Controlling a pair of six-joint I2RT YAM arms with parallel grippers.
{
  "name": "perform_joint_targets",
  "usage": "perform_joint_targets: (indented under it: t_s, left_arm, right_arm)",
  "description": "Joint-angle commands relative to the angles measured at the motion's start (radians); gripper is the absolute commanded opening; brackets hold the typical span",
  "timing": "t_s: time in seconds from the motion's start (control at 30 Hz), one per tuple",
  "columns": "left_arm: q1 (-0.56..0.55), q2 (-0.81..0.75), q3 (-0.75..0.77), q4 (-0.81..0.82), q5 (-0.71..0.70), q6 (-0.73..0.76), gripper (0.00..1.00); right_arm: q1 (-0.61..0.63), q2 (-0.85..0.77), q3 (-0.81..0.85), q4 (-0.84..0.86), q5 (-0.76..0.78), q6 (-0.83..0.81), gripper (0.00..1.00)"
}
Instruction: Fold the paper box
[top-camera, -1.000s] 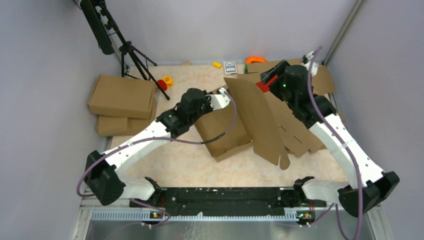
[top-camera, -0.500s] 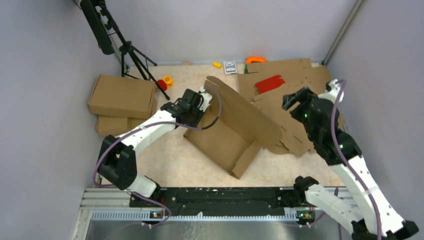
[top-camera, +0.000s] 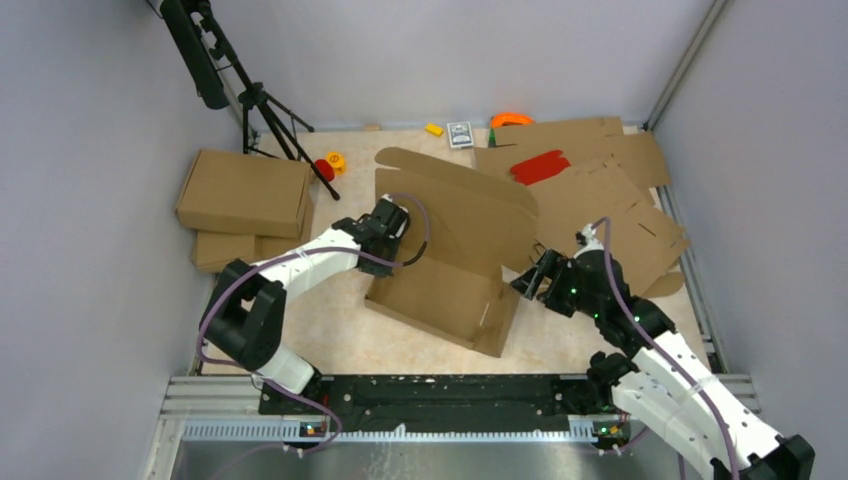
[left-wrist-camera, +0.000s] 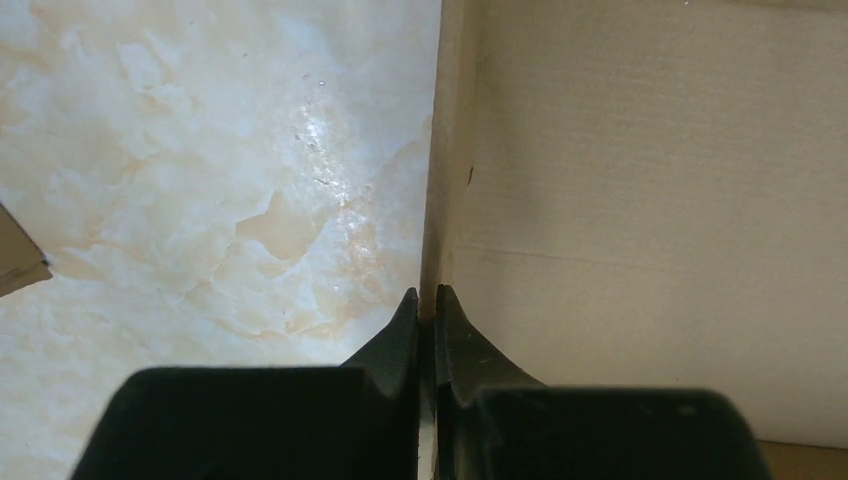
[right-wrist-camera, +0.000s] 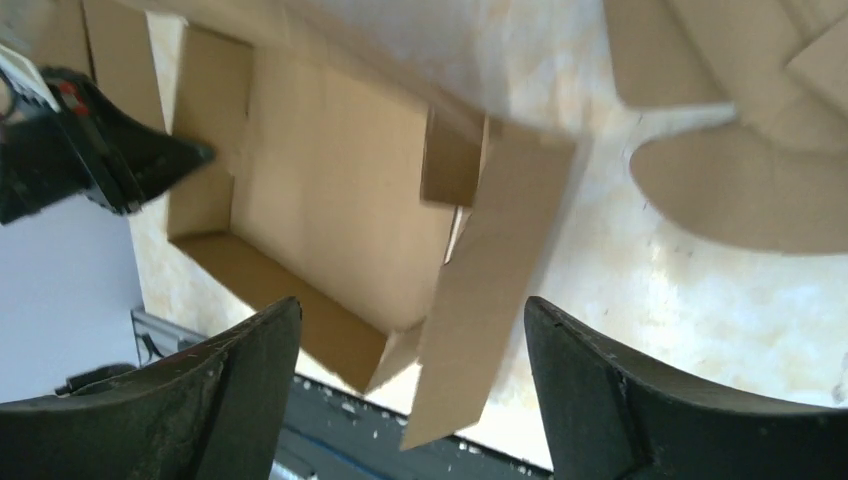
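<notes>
The paper box (top-camera: 440, 295) lies long axis left-to-right, lid raised; left hand (left-wrist-camera: 427, 300) pinches its wall, right hand (right-wrist-camera: 410, 312) gapes empty.

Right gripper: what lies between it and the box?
Nothing solid. In the top view only a narrow strip of bare table separates the right gripper from the box.

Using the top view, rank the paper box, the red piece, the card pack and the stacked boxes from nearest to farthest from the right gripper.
From the right gripper:
1. paper box, right beside it on its left, mid-table.
2. red piece, farther back, on the right half.
3. card pack, at the table's back edge.
4. stacked boxes, far left side.
</notes>
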Motion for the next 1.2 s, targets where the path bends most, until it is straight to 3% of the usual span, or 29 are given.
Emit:
perform_joint_targets:
  t_s: [0.0, 0.17, 0.3, 0.4, 0.57, 0.77, 0.83, 0.9, 0.97, 1.17]
  left_arm:
    - [-0.035, -0.018, -0.055, 0.045, -0.181, -0.063, 0.0]
    - [-0.111, -0.008, -0.075, 0.049, -0.36, -0.118, 0.0]
    - [-0.115, -0.033, -0.073, 0.059, -0.346, -0.127, 0.0]
    - [-0.114, -0.005, -0.054, 0.054, -0.301, -0.125, 0.15]
    - [-0.109, 0.056, -0.017, 0.046, -0.234, -0.13, 0.3]
    - [-0.081, 0.08, 0.024, 0.037, -0.223, -0.121, 0.32]
    - [-0.071, 0.097, 0.043, 0.034, -0.227, -0.113, 0.27]
    - [-0.064, 0.118, 0.062, 0.031, -0.231, -0.107, 0.1]
    - [-0.064, 0.143, 0.075, 0.027, -0.246, -0.105, 0.0]
    - [-0.065, 0.145, 0.06, 0.042, -0.273, -0.124, 0.0]
  right_arm:
    - [0.079, 0.029, 0.0, 0.031, 0.008, 0.038, 0.84]
    - [0.144, 0.097, -0.039, 0.084, 0.045, 0.065, 0.87]
    - [0.179, 0.14, -0.078, 0.143, 0.063, 0.084, 0.88]
    - [0.18, 0.148, -0.089, 0.163, 0.067, 0.063, 0.88]
    - [0.182, 0.157, -0.066, 0.139, 0.128, 0.016, 0.88]
    - [0.18, 0.127, -0.073, 0.135, 0.139, 0.0, 0.87]
    - [0.181, 0.118, -0.08, 0.142, 0.14, -0.001, 0.86]
    - [0.182, 0.116, -0.079, 0.146, 0.142, -0.006, 0.86]
    - [0.18, 0.118, -0.075, 0.145, 0.145, -0.011, 0.86]
    - [0.182, 0.128, -0.059, 0.129, 0.167, -0.013, 0.86]
